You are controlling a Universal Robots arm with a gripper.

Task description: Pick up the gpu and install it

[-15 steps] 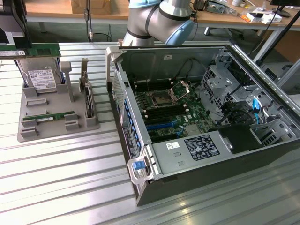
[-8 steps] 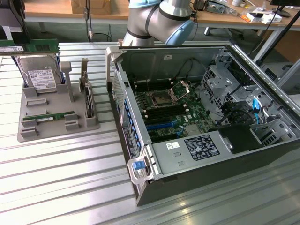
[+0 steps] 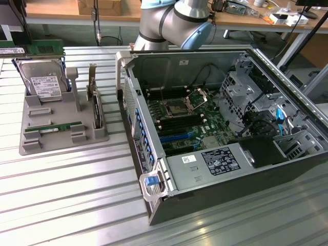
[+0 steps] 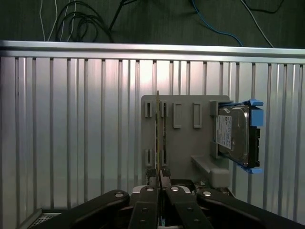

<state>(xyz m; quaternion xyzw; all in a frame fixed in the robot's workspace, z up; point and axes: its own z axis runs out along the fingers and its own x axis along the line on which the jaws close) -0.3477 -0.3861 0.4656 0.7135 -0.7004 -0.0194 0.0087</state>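
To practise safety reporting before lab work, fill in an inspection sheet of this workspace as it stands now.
Surface: ribbed metal table, carrying a tray and a case.
Job's things: gpu is held in the gripper above the grey holder tray; the open computer case stands beside the tray, on the exterior view's right.
Clutter: hard drive in blue rails and upright dark card in the same tray; green board in its front slots.
Grippers: gripper shut, holding the gpu, over the tray.
Cables: blue cable inside the case; dark cables beyond the table.
Surroundings: wooden bench with a cardboard box.
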